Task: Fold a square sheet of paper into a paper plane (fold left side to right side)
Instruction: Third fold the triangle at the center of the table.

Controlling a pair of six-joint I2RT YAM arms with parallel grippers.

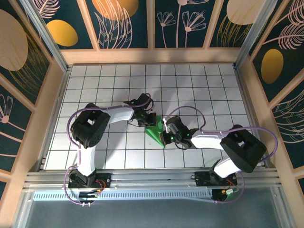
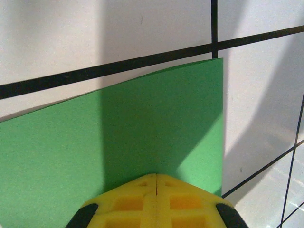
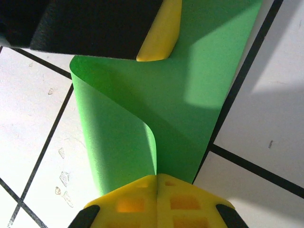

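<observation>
The square sheet of paper (image 1: 156, 133) is bright green and lies partly folded on the white grid tiles near the table's middle. My left gripper (image 1: 149, 119) is shut, and its yellow tips (image 2: 156, 175) rest on the flat green sheet (image 2: 142, 133) close to one edge. In the right wrist view the sheet (image 3: 204, 95) has one side rolled softly over itself. The free edge of that flap runs into the seam of my right gripper (image 3: 156, 175), which is shut on it. The left gripper's yellow finger (image 3: 160, 38) presses the sheet at the far end. In the top view the right gripper (image 1: 165, 129) is at the sheet's right side.
Both arms reach inward and meet over the sheet, their purple cables looping above them. Wooden frame walls (image 1: 57, 90) enclose the tiled floor (image 1: 209, 90) on three sides. A metal rail (image 1: 152, 178) with the arm bases runs along the near edge.
</observation>
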